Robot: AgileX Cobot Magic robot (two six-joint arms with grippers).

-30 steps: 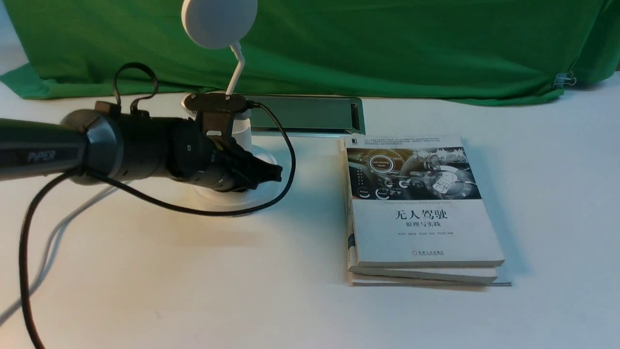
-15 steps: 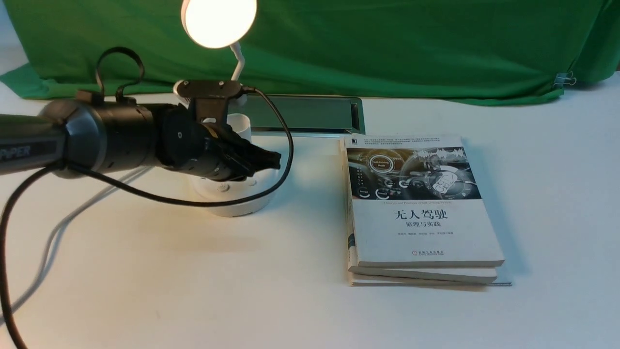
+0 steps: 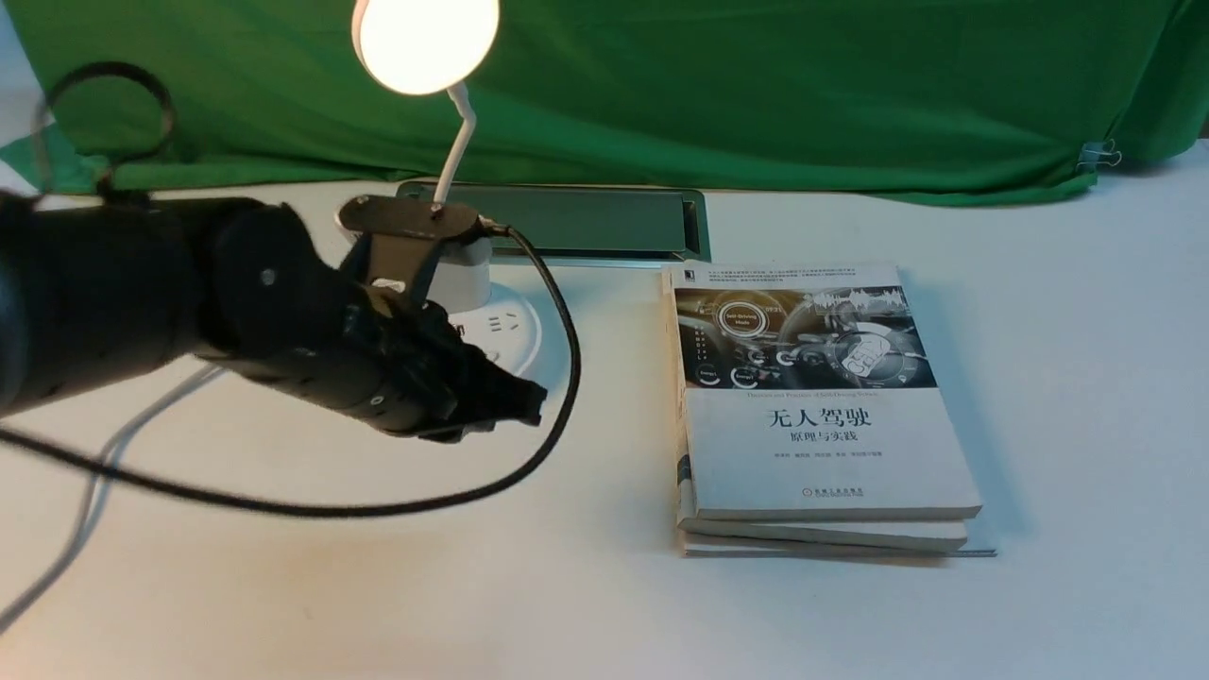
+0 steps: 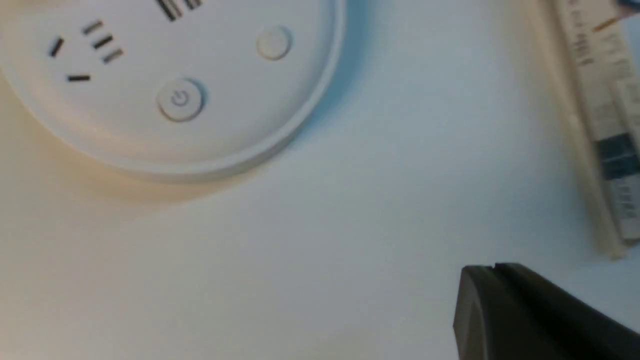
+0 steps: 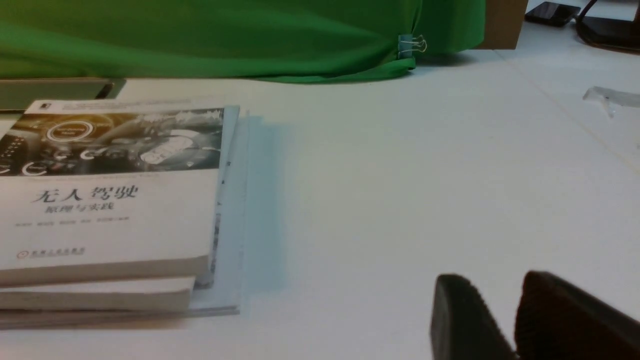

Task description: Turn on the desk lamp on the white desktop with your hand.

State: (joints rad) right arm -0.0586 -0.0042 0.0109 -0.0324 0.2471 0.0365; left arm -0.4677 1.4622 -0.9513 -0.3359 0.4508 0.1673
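Clenched and holding nothing, the left claw (image 3: 538, 404) hovers near the lit desk lamp (image 3: 427, 42).

Book stack (image 3: 822, 406), slightly uneven, top cover with car-dashboard photo and Chinese title. Green cloth (image 3: 756, 94) behind, binder clip (image 3: 1098, 156) on its edge. Right wrist view: brown box (image 5: 506, 25), dark phone-like object (image 5: 552, 13).

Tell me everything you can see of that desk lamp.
The desk lamp stands upright on the white desktop, lit. It looks like white plastic: a round flat head, a thin bent neck, and a round base with socket slots, a power-marked button and a plainer one. The left gripper partly hides the base in the front view; whether the arm touches it, I cannot tell.
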